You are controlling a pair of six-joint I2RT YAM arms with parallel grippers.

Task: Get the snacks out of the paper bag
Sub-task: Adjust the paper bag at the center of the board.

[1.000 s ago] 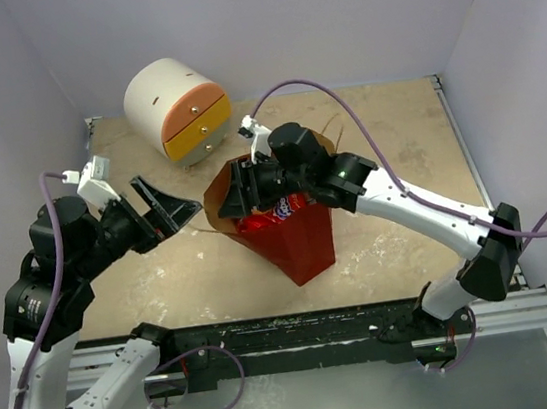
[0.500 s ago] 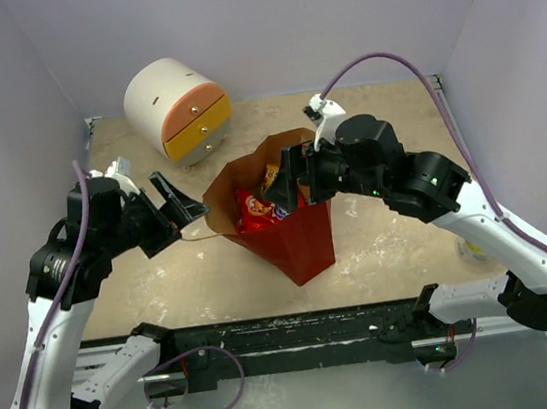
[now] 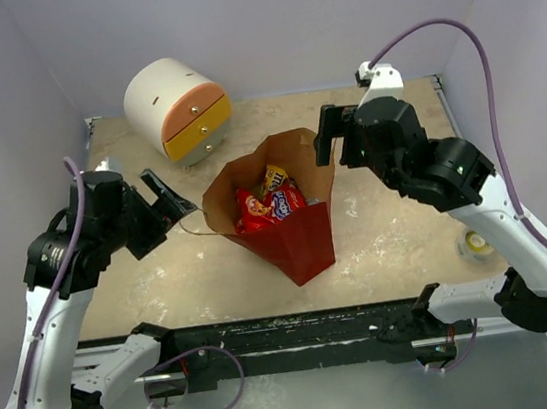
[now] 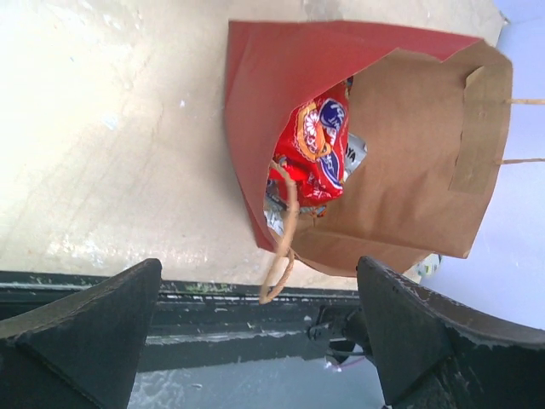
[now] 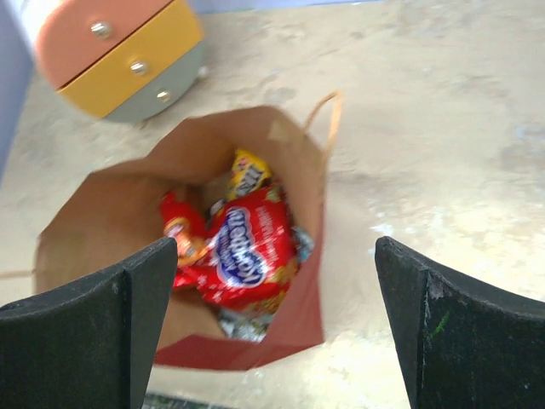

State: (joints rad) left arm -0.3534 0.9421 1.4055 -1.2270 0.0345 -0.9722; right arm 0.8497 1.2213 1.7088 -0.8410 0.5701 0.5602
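Right, the snacks point(image 3: 271, 203) sit deep in the paper bag point(image 3: 304, 246), with the big red packet point(image 5: 245, 256) on top and a yellow one point(image 3: 275, 177) behind it, against the bag's far wall. The bag stands upright, mouth gaping upward. The right gripper point(image 3: 337, 148) hangs just off the bag's far right rim, jaws spread wide and empty, looking down the opening. The left gripper point(image 4: 260, 268), also spread and empty, waits off the bag's left side, near a handle point(image 4: 285, 230). The right arm is moving away: up and out.
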